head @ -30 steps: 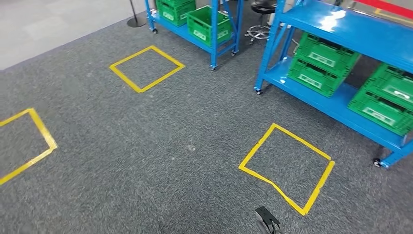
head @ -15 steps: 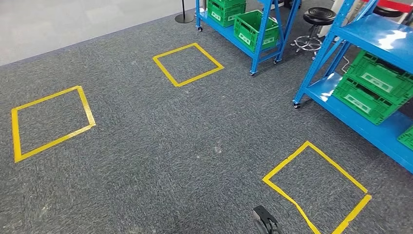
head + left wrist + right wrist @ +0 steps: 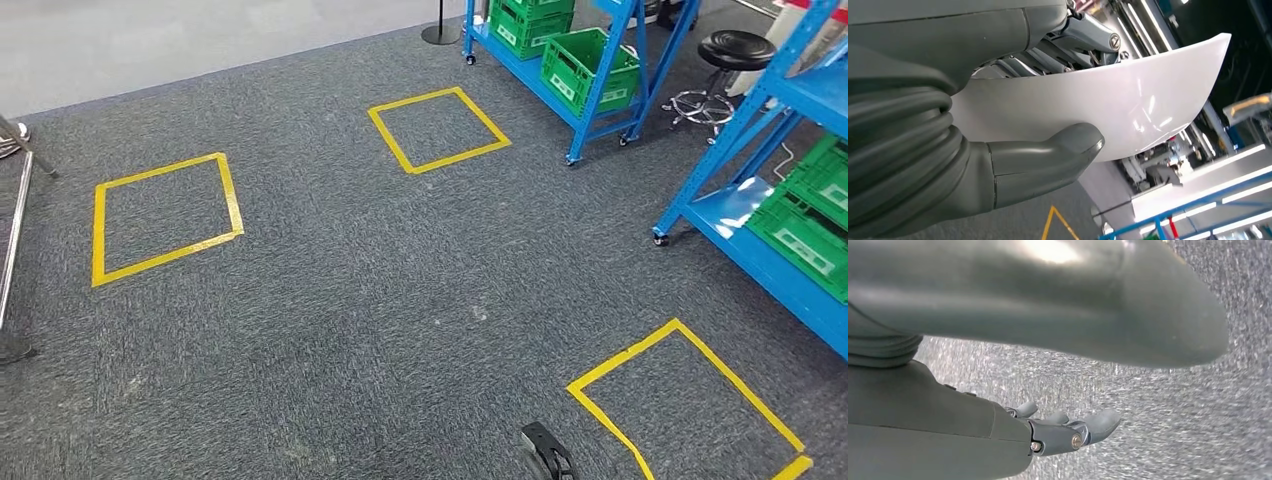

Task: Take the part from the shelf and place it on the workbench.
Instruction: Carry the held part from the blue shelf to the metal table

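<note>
White part in the left hand, over grey carpet

The left hand (image 3: 998, 145) clamps the white part (image 3: 1108, 107), thumb pressed on its glossy face, fingers behind it. The right hand (image 3: 1063, 432) hangs above the carpet (image 3: 1173, 405), fingers apart, holding nothing.
</note>
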{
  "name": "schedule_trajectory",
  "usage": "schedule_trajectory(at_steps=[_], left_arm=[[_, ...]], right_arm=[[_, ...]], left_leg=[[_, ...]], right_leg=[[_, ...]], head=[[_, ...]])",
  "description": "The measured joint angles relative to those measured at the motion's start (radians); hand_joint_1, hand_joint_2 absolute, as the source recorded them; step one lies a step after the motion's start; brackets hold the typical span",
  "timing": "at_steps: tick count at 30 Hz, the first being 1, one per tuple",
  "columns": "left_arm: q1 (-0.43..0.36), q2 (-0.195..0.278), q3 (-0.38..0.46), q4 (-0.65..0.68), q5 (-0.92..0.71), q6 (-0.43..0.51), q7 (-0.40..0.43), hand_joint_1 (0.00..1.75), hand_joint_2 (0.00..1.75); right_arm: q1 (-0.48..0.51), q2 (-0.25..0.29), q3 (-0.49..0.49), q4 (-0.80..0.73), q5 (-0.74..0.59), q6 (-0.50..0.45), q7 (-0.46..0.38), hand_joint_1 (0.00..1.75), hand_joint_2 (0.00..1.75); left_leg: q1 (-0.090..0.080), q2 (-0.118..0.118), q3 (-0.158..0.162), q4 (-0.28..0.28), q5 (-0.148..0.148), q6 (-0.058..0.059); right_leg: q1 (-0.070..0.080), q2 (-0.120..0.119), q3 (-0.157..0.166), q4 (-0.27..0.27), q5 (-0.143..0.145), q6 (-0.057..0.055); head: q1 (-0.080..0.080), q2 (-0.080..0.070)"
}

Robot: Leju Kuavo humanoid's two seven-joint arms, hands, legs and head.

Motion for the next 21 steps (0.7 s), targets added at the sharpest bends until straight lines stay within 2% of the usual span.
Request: schedule_trajectory(at_steps=[2,3,4,6,7,8,9,10,11,12,14,15,16,17,18,19,21], left_arm=[[0.001,0.004,0.000,-0.002,0.002,0.000,0.000,1.75,1.75],[0.002,0.006,0.000,-0.003,0.002,0.002,0.000,1.75,1.75],[0.001,0.007,0.000,-0.005,0.002,0.004,0.000,1.75,1.75],[0.001,0.002,0.000,-0.008,0.002,0.008,-0.001,1.75,1.75],[0.003,-0.002,-0.001,-0.009,0.002,0.008,-0.001,1.75,1.75],[0.007,-0.005,-0.001,-0.009,0.002,0.009,0.000,1.75,1.75],[0.011,-0.007,-0.002,-0.009,0.002,0.009,0.000,1.75,1.75],[0.014,-0.008,-0.003,-0.009,0.002,0.010,0.000,1.75,1.75],[0.015,-0.008,-0.003,-0.009,0.002,0.011,0.000,1.75,1.75],[0.016,-0.007,-0.003,-0.010,0.002,0.011,0.000,1.75,1.75],[0.017,-0.007,-0.003,-0.011,0.002,0.014,0.000,1.75,1.75],[0.018,-0.006,-0.003,-0.012,0.003,0.015,0.000,1.75,1.75],[0.019,-0.004,-0.002,-0.012,0.003,0.016,0.000,1.75,1.75],[0.021,0.000,-0.002,-0.012,0.003,0.017,0.000,1.75,1.75],[0.023,0.006,-0.001,-0.013,0.003,0.017,0.000,1.75,1.75],[0.023,0.013,0.000,-0.013,0.004,0.017,0.000,1.75,1.75],[0.019,0.021,0.001,-0.013,0.004,0.016,0.000,1.75,1.75]], right_arm=[[-0.002,0.000,0.000,0.000,0.000,0.000,0.000,0.00,0.00],[-0.003,0.000,0.000,0.000,-0.001,0.000,0.000,0.00,0.00],[-0.004,0.000,0.000,0.000,-0.001,0.000,0.000,0.00,0.00],[-0.002,0.000,0.000,0.000,-0.002,0.000,-0.001,0.00,0.00],[-0.001,0.000,0.000,0.000,-0.002,0.001,0.000,0.00,0.00],[0.001,0.000,0.000,0.000,-0.001,0.001,0.000,0.00,0.00],[0.002,0.000,0.000,0.000,-0.001,0.001,0.000,0.00,0.00],[0.003,0.000,0.000,0.000,-0.001,0.001,0.000,0.00,0.00],[0.003,0.000,0.000,0.000,-0.001,0.001,-0.001,0.00,0.00],[0.003,0.000,0.000,0.000,-0.001,0.001,-0.001,0.00,0.00],[0.002,-0.001,0.000,0.000,0.000,0.001,-0.001,0.00,0.00],[0.002,-0.001,0.000,0.000,0.001,0.001,-0.001,0.00,0.00],[0.002,-0.001,0.000,0.000,0.002,0.001,-0.001,0.00,0.00],[0.000,-0.001,0.000,0.000,0.003,0.001,-0.001,0.00,0.00],[-0.002,-0.001,0.000,0.000,0.003,0.000,-0.001,0.00,0.00],[-0.003,0.000,0.000,0.000,0.005,0.000,-0.001,0.00,0.00],[-0.003,0.000,0.000,0.000,0.008,0.000,-0.001,0.00,0.00]], left_leg=[[-0.002,-0.026,-0.001,-0.003,0.000,0.017],[-0.001,-0.040,-0.001,-0.004,0.002,0.022],[0.002,-0.054,-0.001,-0.005,0.003,0.028],[0.006,-0.080,0.000,-0.006,0.005,0.039],[0.006,-0.094,0.000,-0.006,0.005,0.042],[0.006,-0.109,-0.001,-0.006,0.005,0.044],[0.005,-0.125,-0.001,-0.005,0.005,0.044],[0.005,-0.141,-0.001,-0.004,0.005,0.044],[0.005,-0.157,-0.001,-0.003,0.005,0.043],[0.006,-0.171,-0.001,-0.003,0.006,0.042],[0.007,-0.199,-0.005,-0.002,0.008,0.033],[0.009,-0.212,-0.007,-0.003,0.009,0.026],[0.010,-0.224,-0.009,-0.005,0.011,0.019],[0.013,-0.238,-0.012,-0.008,0.014,0.010],[0.014,-0.238,-0.014,-0.008,0.015,0.004],[0.012,-0.219,-0.021,0.001,0.009,-0.001],[0.009,-0.150,-0.055,0.071,-0.033,-0.007]], right_leg=[[0.002,-0.024,0.006,-0.001,-0.006,0.010],[0.000,-0.016,0.007,0.004,-0.012,0.016],[-0.003,0.008,0.002,0.022,-0.024,0.022],[-0.009,0.077,-0.039,0.112,-0.071,0.031],[-0.010,0.097,-0.073,0.176,-0.098,0.033],[-0.011,0.106,-0.106,0.235,-0.116,0.033],[-0.010,0.111,-0.129,0.268,-0.118,0.032],[-0.010,0.114,-0.135,0.267,-0.102,0.030],[-0.010,0.120,-0.122,0.228,-0.069,0.027],[-0.011,0.137,-0.095,0.162,-0.030,0.023],[-0.013,0.185,-0.044,0.045,0.016,0.017],[-0.012,0.198,-0.031,0.017,0.021,0.016],[-0.011,0.198,-0.028,0.009,0.019,0.014],[-0.009,0.184,-0.025,0.005,0.022,0.011],[-0.009,0.170,-0.021,0.001,0.025,0.005],[-0.011,0.158,-0.018,-0.005,0.028,-0.002],[-0.012,0.129,-0.012,-0.015,0.033,-0.013]], head=[[0.002,0.000],[0.002,0.000],[0.003,0.000],[0.006,0.000],[0.007,0.000],[0.008,0.000],[0.008,0.000],[0.008,0.000],[0.008,0.000],[0.008,0.000],[0.008,0.000],[0.009,0.000],[0.009,0.000],[0.010,0.000],[0.009,0.000],[0.008,0.000],[0.003,0.000]])
